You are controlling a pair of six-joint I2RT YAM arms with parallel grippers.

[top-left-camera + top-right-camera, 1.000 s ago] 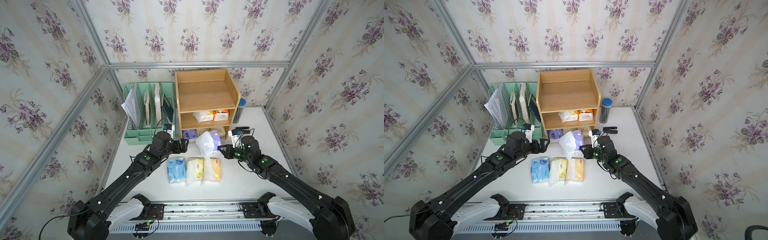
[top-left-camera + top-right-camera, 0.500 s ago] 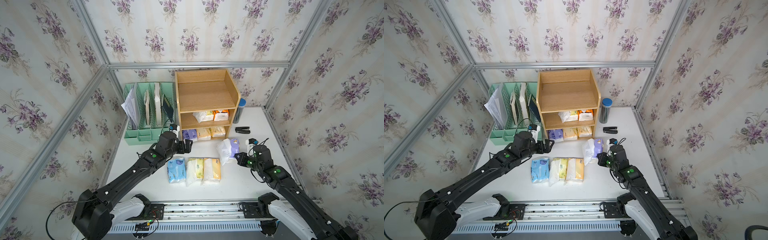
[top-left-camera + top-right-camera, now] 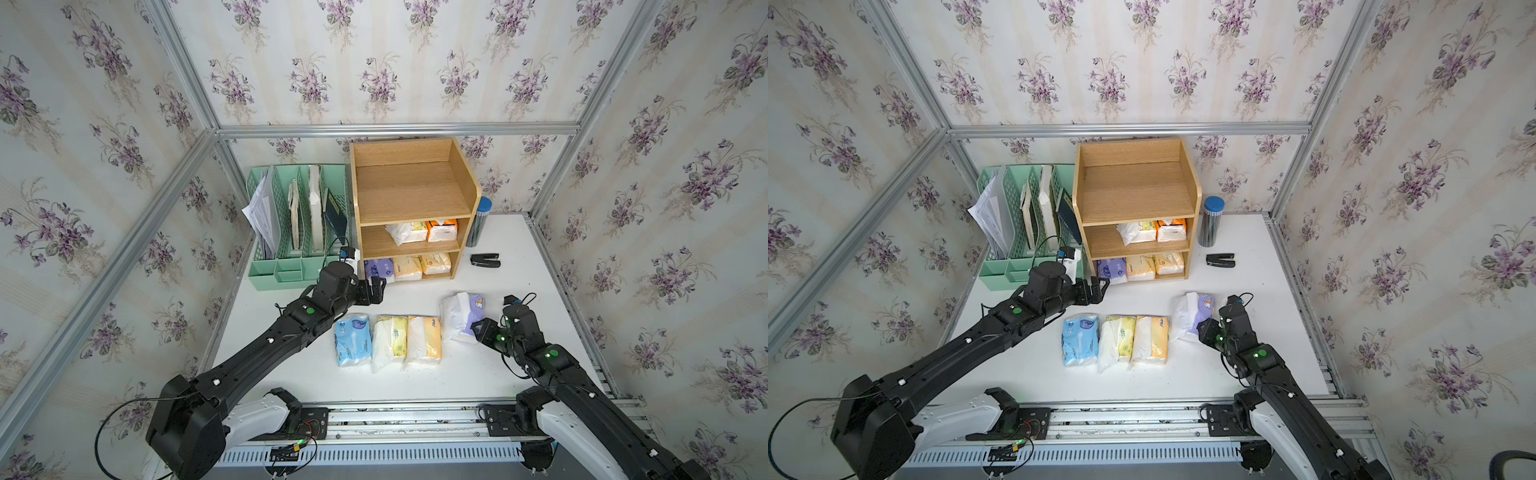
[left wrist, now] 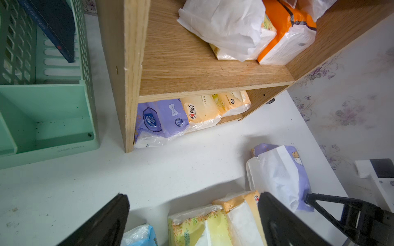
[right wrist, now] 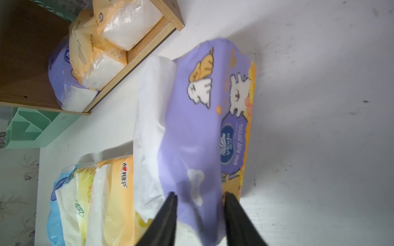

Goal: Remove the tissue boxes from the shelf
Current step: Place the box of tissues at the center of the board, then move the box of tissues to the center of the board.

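Note:
The wooden shelf point(image 3: 409, 187) holds two tissue boxes on its middle tier point(image 3: 442, 230) and three on the bottom tier, a purple one point(image 4: 162, 117) at the left. A blue point(image 3: 352, 338), a yellow point(image 3: 390, 340) and an orange pack point(image 3: 424, 338) lie in a row on the table. Right of them lies a purple pack point(image 3: 461, 318) with white tissue sticking out. My right gripper point(image 5: 200, 197) is open, its fingers on either side of this pack's near end. My left gripper point(image 3: 376, 289) stands wide open and empty above the table, just before the bottom tier.
A mint-green file rack point(image 3: 297, 224) with papers stands left of the shelf, close to my left wrist. A blue-capped dark cylinder point(image 3: 478, 224) and a black stapler point(image 3: 485, 260) are right of the shelf. Aluminium frame posts and papered walls close in the table.
My right arm carried the purple pack from the shelf front to the right and nearer, beside the row, and its jaws opened. My left gripper edged toward the bottom tier.

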